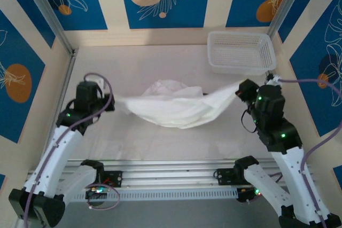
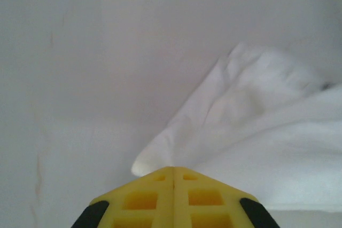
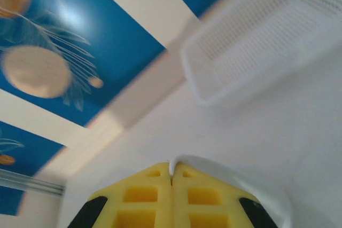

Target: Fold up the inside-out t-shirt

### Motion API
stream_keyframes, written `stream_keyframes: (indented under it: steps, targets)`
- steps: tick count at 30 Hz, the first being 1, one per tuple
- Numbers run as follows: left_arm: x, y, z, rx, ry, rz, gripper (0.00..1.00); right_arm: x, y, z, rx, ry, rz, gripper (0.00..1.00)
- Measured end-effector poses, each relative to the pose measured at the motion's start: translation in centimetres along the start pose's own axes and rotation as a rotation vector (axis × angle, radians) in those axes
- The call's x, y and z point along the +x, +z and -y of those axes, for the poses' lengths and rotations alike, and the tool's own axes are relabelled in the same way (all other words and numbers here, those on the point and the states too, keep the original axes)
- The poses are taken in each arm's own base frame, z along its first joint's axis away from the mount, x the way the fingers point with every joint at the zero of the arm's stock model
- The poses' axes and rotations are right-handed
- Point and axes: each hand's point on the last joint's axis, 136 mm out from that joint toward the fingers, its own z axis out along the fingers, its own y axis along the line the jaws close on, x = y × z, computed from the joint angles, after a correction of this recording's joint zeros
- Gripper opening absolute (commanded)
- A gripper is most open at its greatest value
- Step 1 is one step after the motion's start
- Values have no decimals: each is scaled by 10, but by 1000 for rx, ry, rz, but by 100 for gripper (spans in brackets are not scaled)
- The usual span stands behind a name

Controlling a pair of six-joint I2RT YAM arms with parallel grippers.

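The inside-out t-shirt is a white bunch of cloth hanging stretched between my two grippers and sagging onto the table in the middle. My left gripper holds its left end. In the left wrist view the yellow fingers of that gripper meet at the tip, and the t-shirt runs away from them to the right. My right gripper holds the right end, a little higher. In the right wrist view a thin edge of the t-shirt is pinched between the closed fingers of that gripper.
A white mesh basket stands at the back right, just beyond my right gripper, and its wall is close ahead in the right wrist view. Patterned blue walls close the table on three sides. A metal rail runs along the near edge.
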Motion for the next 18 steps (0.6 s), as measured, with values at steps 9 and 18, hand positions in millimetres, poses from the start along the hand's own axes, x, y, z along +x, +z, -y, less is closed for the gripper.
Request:
stream_keyframes:
  steps: [9,18]
  targets:
    - [19,8,1,29,-76,-48,45,43,16,40,109,59,-135,0]
    - [45,80,7,23,-81,-303,37,83,37,28,77,44,-366,0]
